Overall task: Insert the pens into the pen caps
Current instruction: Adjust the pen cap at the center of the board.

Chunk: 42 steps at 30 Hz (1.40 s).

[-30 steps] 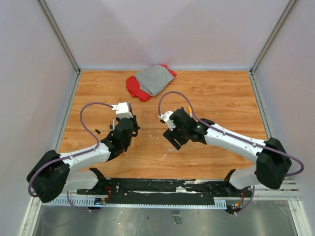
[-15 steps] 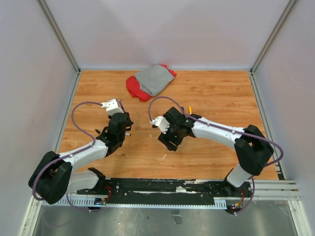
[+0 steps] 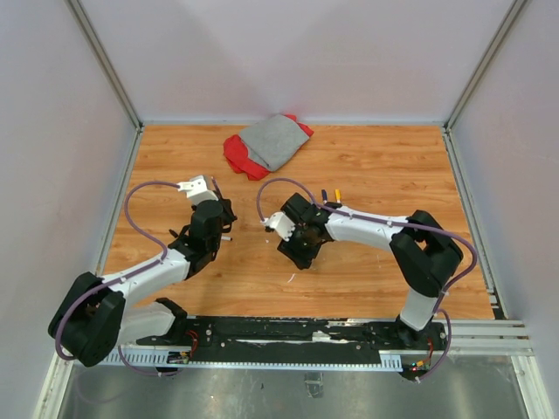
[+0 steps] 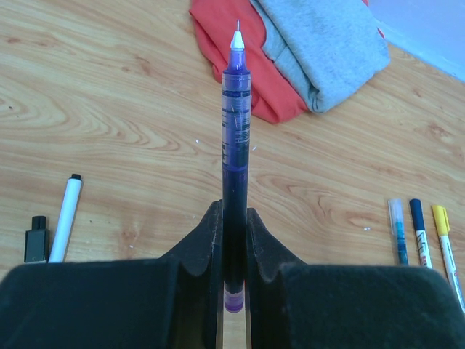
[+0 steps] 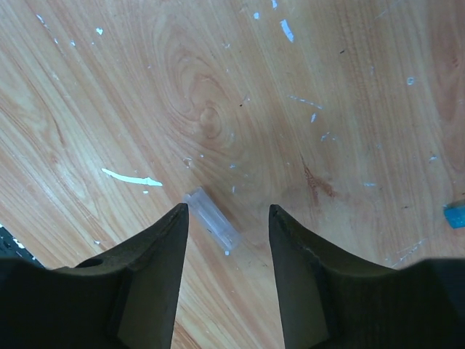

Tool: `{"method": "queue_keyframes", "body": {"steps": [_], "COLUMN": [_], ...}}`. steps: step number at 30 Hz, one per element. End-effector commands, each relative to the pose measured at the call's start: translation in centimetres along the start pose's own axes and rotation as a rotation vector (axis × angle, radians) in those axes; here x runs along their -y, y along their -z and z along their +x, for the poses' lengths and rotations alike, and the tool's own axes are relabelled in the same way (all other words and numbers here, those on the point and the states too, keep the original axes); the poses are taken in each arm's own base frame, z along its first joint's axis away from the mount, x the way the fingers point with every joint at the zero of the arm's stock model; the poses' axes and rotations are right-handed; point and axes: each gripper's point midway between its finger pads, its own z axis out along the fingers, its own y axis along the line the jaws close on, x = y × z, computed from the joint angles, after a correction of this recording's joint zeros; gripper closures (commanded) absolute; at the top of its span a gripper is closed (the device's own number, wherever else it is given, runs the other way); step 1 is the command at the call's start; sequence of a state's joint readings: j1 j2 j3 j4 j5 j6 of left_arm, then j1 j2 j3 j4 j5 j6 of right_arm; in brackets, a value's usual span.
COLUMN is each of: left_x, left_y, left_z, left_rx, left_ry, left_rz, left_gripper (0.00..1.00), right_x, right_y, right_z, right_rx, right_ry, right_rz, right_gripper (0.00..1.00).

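On the counter (image 5: 218, 87) a clear cap (image 5: 212, 220) is framed slantwise by the spread right pincer (image 5: 227, 211), with a purple pen (image 4: 236, 131) clamped in the left pincer (image 4: 232, 218).

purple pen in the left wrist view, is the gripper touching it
Touching. The left wrist view shows the purple pen clamped in the left gripper, jaws pressed against its barrel, no gap.

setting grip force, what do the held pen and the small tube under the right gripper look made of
Purple pen: likely translucent glossy plastic; dark ink tints the barrel. Small tube: apparently clear plastic; the table shows through it.
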<state>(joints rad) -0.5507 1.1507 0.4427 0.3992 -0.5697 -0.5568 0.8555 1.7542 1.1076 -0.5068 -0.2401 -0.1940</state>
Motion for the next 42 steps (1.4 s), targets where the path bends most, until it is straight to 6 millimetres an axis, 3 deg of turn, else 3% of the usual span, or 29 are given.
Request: {"method": "queue_keyframes", "body": {"steps": [1,9,16,22,25,28,32,37,42], "left_x": [-0.2,0.1,0.2,0.4,0.4,0.4,0.4,0.4,0.5], "left_y": [0.1,0.0,-0.2,-0.3,-0.3,-0.4,-0.5,-0.4,-0.3], "left_z": [-1.0,-0.7,-0.6,-0.3,-0.2,-0.1,0.0,-0.3,-0.2], "left_rx": [0.029,0.018,0.012,0.001,-0.005,-0.007,-0.011,-0.004,-0.006], "left_ry": [0.022,0.017,0.009,0.008,0.004,0.005,0.007,0.009,0.011], "left_rz": [-0.004,0.005,0.005,0.011,0.01,0.01,0.009,0.008,0.012], "left_gripper": [0.99,0.99,0.99,1.0,1.0,0.99,1.0,0.99,0.99], "right_x": [0.0,0.4,1.0,1.0,2.1,3.0,3.1,2.4,1.4], "right_y": [-0.4,-0.9,0.1,1.1,2.3,3.7,4.4,4.1,4.5], "right_z": [0.4,1.2,2.0,0.8,-0.3,-1.4,-1.6,0.5,1.9], "right_rx": [-0.047,-0.095,-0.12,0.009,0.112,0.223,0.326,0.304,0.181], "right_ry": [0.011,-0.039,-0.214,-0.339,-0.442,-0.585,-0.906,-1.318,-1.412], "right_rz": [0.026,0.075,0.169,0.21,0.289,0.357,0.396,0.499,0.622], "right_gripper": [0.53,0.68,0.8,0.61,0.47,0.41,0.38,0.38,0.38]}}
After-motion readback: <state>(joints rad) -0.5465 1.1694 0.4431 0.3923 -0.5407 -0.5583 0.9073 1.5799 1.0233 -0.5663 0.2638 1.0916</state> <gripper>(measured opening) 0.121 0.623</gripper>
